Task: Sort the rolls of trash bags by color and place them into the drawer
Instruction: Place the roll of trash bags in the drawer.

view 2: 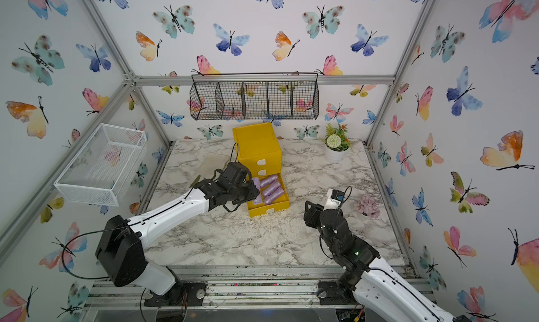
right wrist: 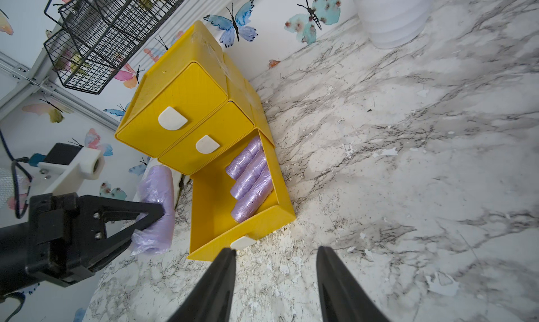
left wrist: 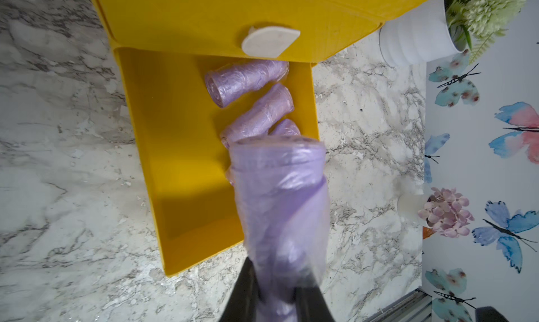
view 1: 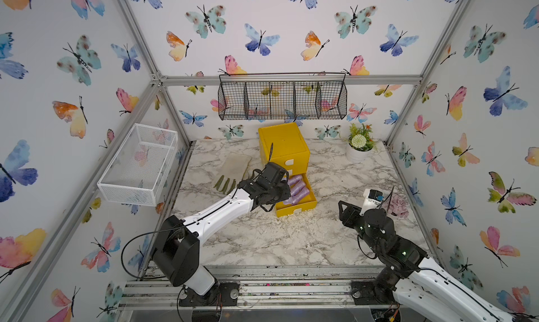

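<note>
Butterfly wallpaper [view 1: 262,20], marble tabletop [view 1: 277,241] seemingly flaking, black wire basket [view 1: 283,100] hung.

Crinkly, glossy film on the purple roll [left wrist: 280,200], matt finely ribbed yellow plastic on the drawer chest [right wrist: 175,101], and the marble-look worktop [right wrist: 408,160] is chipped and flaking.

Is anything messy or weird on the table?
Yes. Pale flakes litter the marble table in front of the open bottom drawer, like chipped surface. A pale glove also lies flat beside the yellow chest.
</note>
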